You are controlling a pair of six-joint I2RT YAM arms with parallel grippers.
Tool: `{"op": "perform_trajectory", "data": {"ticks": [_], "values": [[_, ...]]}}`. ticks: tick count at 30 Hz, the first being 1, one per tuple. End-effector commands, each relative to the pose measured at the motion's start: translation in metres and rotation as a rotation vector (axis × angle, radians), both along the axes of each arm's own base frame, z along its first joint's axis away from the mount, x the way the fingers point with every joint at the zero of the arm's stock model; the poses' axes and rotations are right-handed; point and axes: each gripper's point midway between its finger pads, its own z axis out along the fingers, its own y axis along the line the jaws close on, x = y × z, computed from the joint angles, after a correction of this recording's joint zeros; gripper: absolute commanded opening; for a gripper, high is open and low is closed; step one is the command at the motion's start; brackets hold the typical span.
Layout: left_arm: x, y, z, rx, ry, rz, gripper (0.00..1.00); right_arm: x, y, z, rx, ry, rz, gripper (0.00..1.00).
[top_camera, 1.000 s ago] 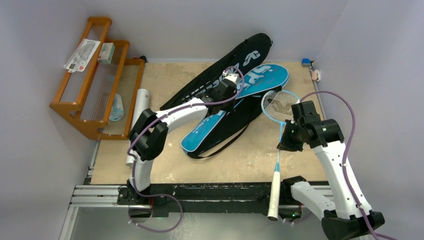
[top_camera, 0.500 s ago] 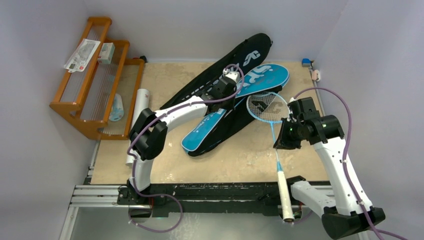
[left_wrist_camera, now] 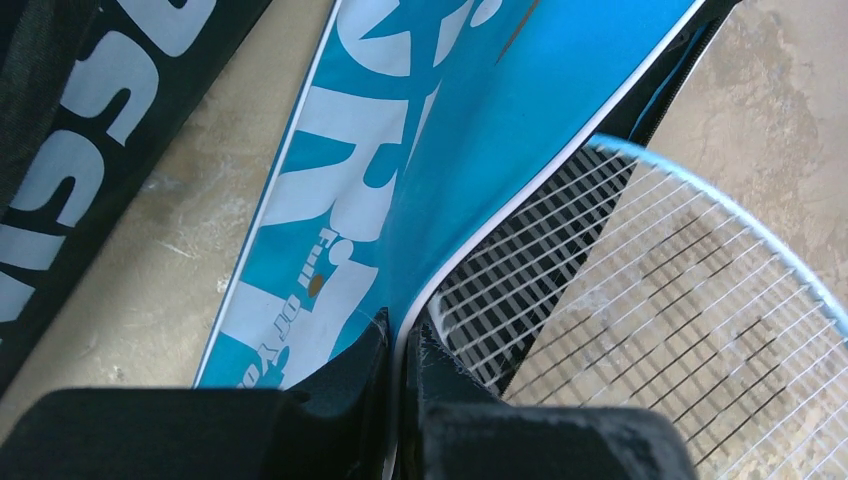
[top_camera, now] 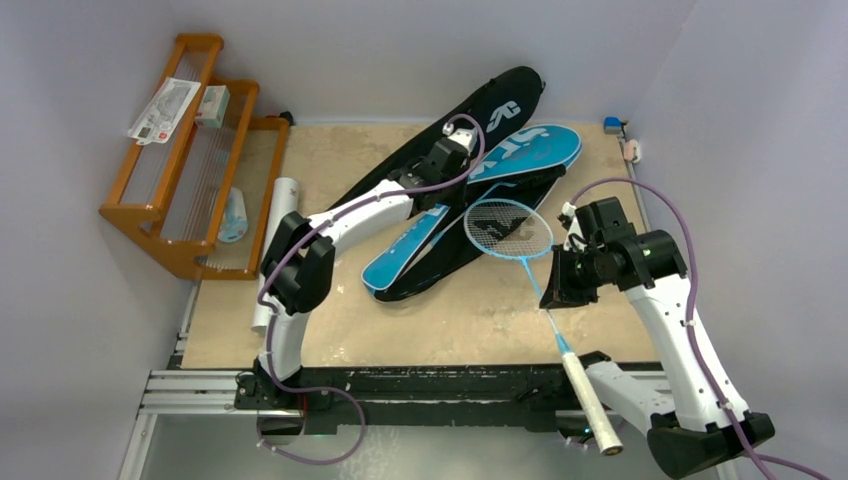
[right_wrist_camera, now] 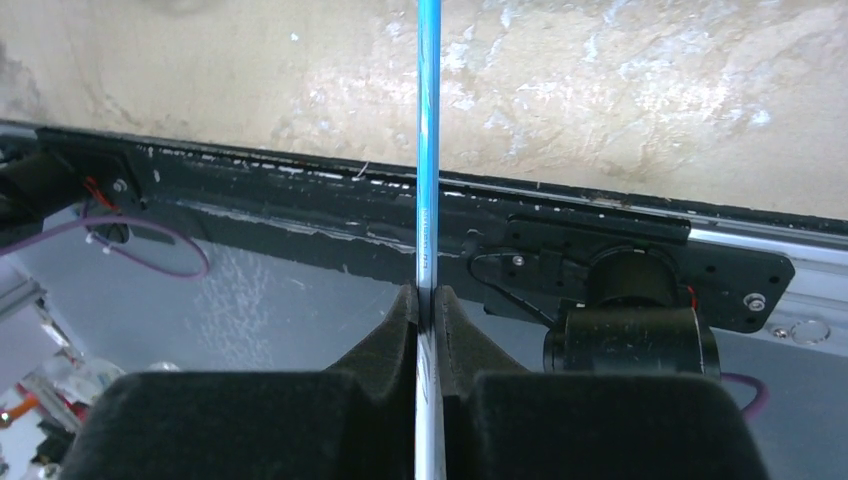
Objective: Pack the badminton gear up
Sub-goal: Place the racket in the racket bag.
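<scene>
My right gripper [top_camera: 553, 294] is shut on the thin shaft [right_wrist_camera: 428, 150] of the light-blue racket, whose head [top_camera: 508, 228] lies at the open edge of the blue "SPORT" cover [top_camera: 530, 150]. Its white handle [top_camera: 590, 400] sticks out past the table's front. My left gripper [top_camera: 447, 180] is shut on the white-piped edge of the blue cover's top flap [left_wrist_camera: 480, 130], with the racket strings [left_wrist_camera: 680, 300] just right of the fingers. The black "CROSSWAY" cover [top_camera: 505, 100] lies behind and beneath it. A white tube [top_camera: 280, 205] lies at the left. No shuttlecock or black racket is clearly visible.
An orange wooden rack [top_camera: 190, 60] with paper packets stands at the back left, beside the tube. A small blue object [top_camera: 612, 124] sits at the back right corner. A black rail [top_camera: 450, 385] and the arm bases run along the table's front edge.
My right gripper has swung the racket so its head moved left to the blue cover's edge and its handle moved right. My left gripper moved back with the cover's flap.
</scene>
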Motion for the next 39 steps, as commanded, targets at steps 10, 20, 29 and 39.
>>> {"op": "perform_trajectory", "data": {"ticks": [10,20,29,39], "values": [[0.003,-0.016,0.025,-0.090,-0.003,-0.080,0.00,0.026,0.018,0.038,0.075,-0.146,0.109,0.00],[-0.006,-0.013,0.040,-0.112,0.005,-0.091,0.00,0.069,-0.005,0.041,-0.095,-0.247,0.016,0.00],[-0.025,-0.025,0.051,-0.191,0.051,-0.165,0.00,0.097,-0.012,0.003,-0.169,-0.227,-0.082,0.00],[-0.064,-0.038,0.059,-0.316,0.144,-0.305,0.00,0.152,0.046,-0.043,0.152,-0.257,-0.278,0.00]]}}
